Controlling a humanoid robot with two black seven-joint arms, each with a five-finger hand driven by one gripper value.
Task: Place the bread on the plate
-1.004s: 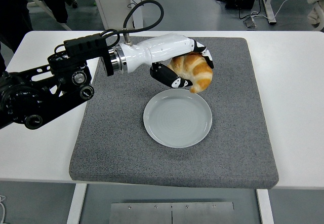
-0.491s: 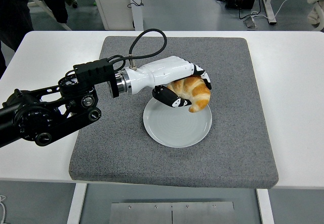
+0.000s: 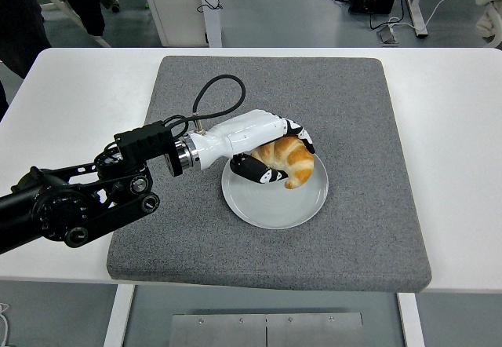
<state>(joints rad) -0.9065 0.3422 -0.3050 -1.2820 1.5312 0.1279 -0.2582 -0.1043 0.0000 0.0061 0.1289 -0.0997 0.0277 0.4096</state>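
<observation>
My left hand (image 3: 271, 149) is clamped on the bread (image 3: 289, 159), low over the plate (image 3: 271, 207) toward its 1 o'clock rim; releasing carelessly could roll it off.

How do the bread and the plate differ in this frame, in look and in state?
The bread is golden-brown, curved and ridged like a croissant; the plate is pale, round and smooth. The bread is gripped by the left robot hand, whose fingers curl around it; the plate is not held by anything. The bread is small and covers only the plate's far part; the plate is much wider. Both are over the grey mat.
</observation>
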